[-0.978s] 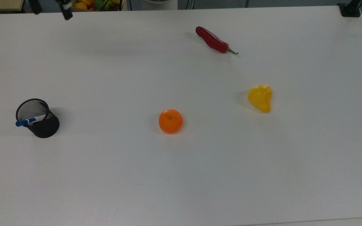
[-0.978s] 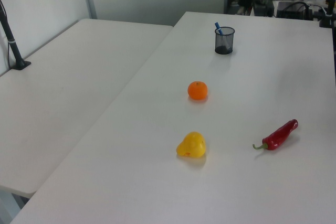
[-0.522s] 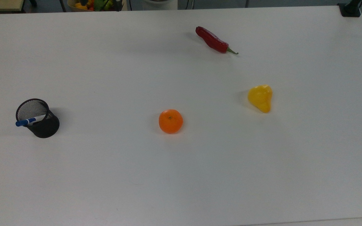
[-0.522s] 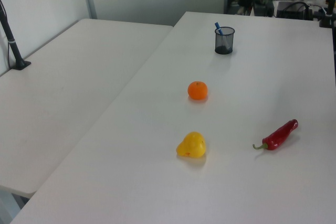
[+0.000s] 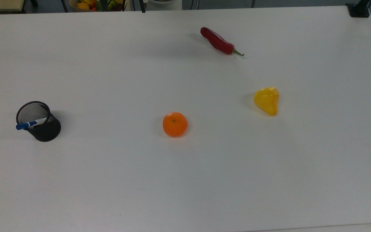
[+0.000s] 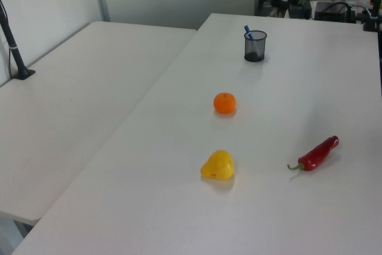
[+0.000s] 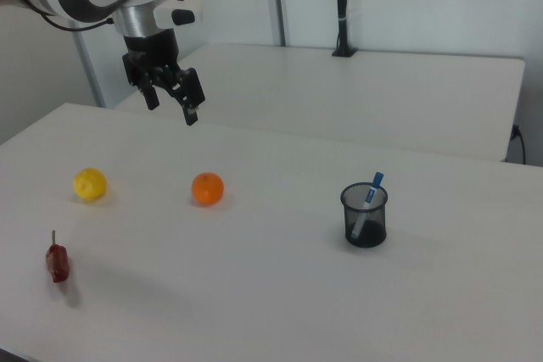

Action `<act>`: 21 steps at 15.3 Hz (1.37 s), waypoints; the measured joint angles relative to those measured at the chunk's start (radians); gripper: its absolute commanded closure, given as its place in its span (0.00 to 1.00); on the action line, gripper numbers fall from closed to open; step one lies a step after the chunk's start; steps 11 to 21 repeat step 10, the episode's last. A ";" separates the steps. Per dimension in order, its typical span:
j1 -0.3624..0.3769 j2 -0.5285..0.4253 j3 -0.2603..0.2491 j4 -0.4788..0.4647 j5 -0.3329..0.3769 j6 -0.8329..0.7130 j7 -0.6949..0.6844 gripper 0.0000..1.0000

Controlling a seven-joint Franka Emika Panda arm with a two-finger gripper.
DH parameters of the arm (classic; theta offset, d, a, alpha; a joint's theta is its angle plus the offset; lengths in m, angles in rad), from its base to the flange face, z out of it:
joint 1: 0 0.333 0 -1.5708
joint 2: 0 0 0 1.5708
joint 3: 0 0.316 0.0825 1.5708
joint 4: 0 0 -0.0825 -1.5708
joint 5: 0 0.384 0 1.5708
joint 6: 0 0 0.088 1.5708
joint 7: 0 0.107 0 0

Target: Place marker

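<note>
black mesh cup (image 7: pixel 366 214) hides marker (image 7: pixel 370 195) lower half; gripper (image 7: pixel 172 98) aloft, fingers spread, empty.

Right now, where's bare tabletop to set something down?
Widest free patch: the top view's lower half, below the black mesh cup holding the blue-capped marker, the orange and the yellow pear-shaped fruit. Also between cup and red chili. Nowhere crowded.

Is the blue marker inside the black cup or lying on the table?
Inside. The marker stands tilted in the black mesh cup, its blue cap poking above the rim.
</note>
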 measured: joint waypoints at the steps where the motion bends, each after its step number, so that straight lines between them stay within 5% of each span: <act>1: 0.000 0.001 -0.003 0.000 -0.004 0.002 -0.046 0.00; 6: -0.001 0.008 -0.029 -0.009 -0.030 0.040 -0.171 0.00; 21: 0.000 0.009 -0.030 -0.013 -0.030 0.043 -0.179 0.00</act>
